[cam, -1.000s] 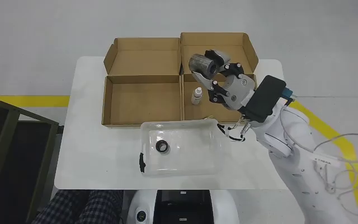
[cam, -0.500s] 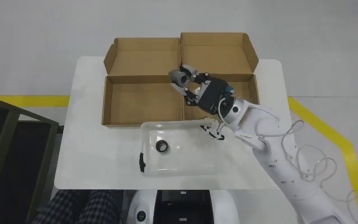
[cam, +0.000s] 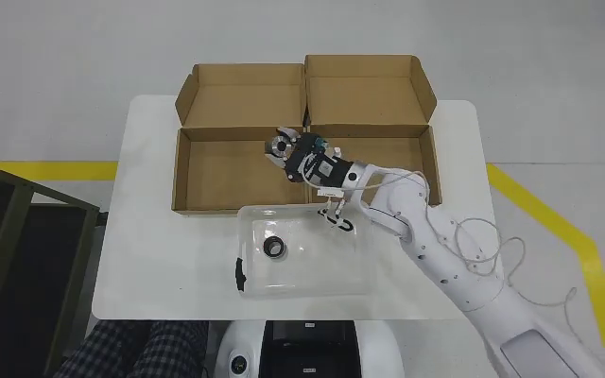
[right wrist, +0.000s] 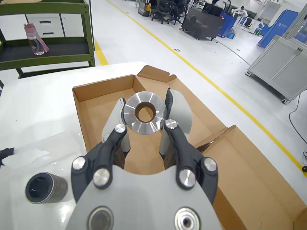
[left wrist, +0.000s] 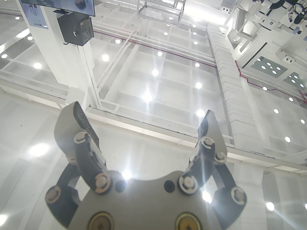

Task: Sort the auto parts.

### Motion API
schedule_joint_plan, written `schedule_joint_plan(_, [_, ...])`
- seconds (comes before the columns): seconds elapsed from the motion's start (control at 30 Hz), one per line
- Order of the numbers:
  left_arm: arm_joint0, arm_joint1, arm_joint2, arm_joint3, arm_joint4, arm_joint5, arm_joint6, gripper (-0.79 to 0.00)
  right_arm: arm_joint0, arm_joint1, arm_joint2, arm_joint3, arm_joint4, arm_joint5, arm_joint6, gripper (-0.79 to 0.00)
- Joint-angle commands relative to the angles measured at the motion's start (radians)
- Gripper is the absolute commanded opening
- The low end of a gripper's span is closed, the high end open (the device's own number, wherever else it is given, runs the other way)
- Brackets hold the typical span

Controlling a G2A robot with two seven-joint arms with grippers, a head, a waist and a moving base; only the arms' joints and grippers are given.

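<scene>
Inside the clear bin [cam: 302, 210] lies a dark cylindrical sleeve [cam: 274, 248]. Just beyond the bin's far wall, the right gripper [cam: 281, 146] is clamped on a shiny metal ring [right wrist: 144, 126], above the left cardboard box [cam: 227, 175]. The right cardboard box [cam: 402, 156] sits beyond the bin's right end. The left gripper [left wrist: 144, 118] is spread wide with nothing between its fingers, pointing at the ceiling.

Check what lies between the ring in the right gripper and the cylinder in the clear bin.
Top view: just the cardboard box's front wall and the clear bin's rim; no loose part.
</scene>
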Motion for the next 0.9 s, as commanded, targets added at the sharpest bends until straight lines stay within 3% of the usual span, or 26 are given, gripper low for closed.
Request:
schedule_joint_plan(0.0, [0.0,0.0,0.0,0.0,0.0,0.0,0.0,0.0,0.014,-0.008,-0.018,0.02,0.002,-0.007,0.026,-0.785])
schedule_joint_plan(0.87, [0.0,0.0,0.0,0.0,0.0,0.0,0.0,0.0,0.144,-0.105,-0.138,0.318,0.004,-0.019,0.279,-0.785])
